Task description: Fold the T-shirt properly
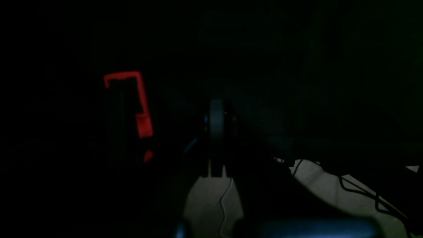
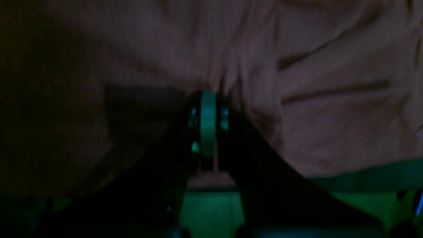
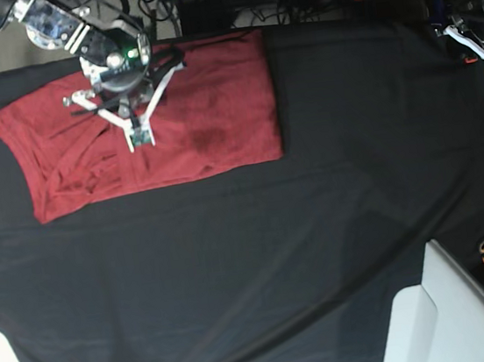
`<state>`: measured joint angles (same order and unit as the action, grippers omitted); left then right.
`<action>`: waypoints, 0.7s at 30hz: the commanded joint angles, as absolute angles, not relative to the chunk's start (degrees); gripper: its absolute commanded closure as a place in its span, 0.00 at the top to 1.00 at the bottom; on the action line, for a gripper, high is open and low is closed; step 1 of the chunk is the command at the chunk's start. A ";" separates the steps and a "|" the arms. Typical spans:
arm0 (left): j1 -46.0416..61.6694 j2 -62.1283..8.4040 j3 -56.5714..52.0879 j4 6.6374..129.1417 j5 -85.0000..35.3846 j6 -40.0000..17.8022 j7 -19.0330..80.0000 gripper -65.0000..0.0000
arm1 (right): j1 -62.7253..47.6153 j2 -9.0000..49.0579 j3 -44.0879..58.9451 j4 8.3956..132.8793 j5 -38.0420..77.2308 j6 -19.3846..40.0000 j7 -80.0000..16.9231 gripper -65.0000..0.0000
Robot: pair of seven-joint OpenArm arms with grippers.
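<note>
Mid-fold: right gripper [image 3: 140, 139], jaws together, presses the T-shirt [image 3: 206, 106]; next comes smoothing its rumpled side.

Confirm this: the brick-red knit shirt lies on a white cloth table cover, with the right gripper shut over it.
Wrong on the cover's colour. The base view shows the brick-red knit shirt on a black cloth table cover, not white. The right gripper is indeed shut over it.
</note>
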<state>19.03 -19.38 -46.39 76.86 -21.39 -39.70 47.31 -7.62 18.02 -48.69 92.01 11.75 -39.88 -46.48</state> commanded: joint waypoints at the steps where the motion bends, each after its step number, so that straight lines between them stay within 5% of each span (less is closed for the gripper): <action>1: 18.95 -20.70 -46.73 77.58 -21.93 -40.00 46.37 0.00 | -7.25 18.07 -48.31 92.79 11.30 -40.00 -45.58 0.02; 13: 18.86 -20.70 -46.73 77.58 -21.93 -40.00 46.37 0.00 | -8.66 18.42 -47.87 97.71 11.12 -40.00 -45.58 0.02; 17: 19.03 -20.70 -46.90 77.58 -21.93 -40.00 46.37 0.00 | -8.92 20.09 -39.69 106.15 11.38 -40.00 -45.67 0.04; 21: 19.12 -20.70 -46.99 77.58 -21.93 -40.00 46.37 0.00 | -8.84 21.14 -26.59 112.04 13.32 -39.25 -45.58 0.20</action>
<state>19.05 -19.33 -46.54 76.86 -21.23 -39.70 47.31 -9.28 21.15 -26.22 111.04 13.39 -39.35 -46.22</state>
